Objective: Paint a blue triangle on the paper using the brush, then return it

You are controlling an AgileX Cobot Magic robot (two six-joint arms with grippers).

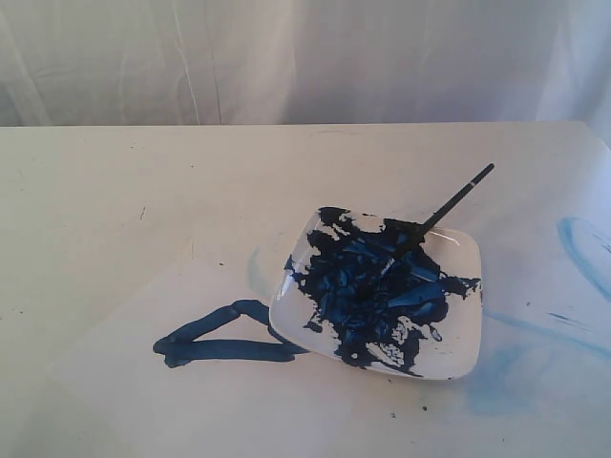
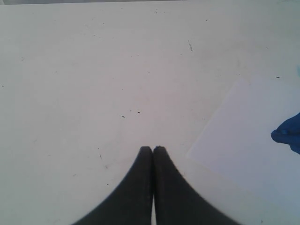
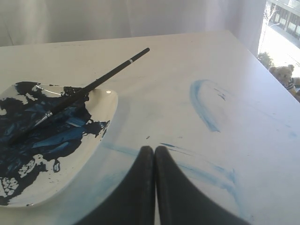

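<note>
Brush [image 1: 431,219] lay right of centre, bristles in the paint-smeared dish [image 1: 458,348], seemingly light, stiff, likely best pinched on its clean upper handle; left claw [image 2: 153,149] and right claw [image 3: 154,149] were pressed together, empty.

Exterior view looks down across the tabletop [image 1: 95,191], left wrist view close above a corner of the paper [image 2: 243,136], right wrist view low, sharing dish [image 3: 105,110] and brush [image 3: 108,75] with exterior

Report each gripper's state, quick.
Left gripper: closed, holding nothing.
Right gripper: closed, holding nothing; the brush rests in the dish.
</note>
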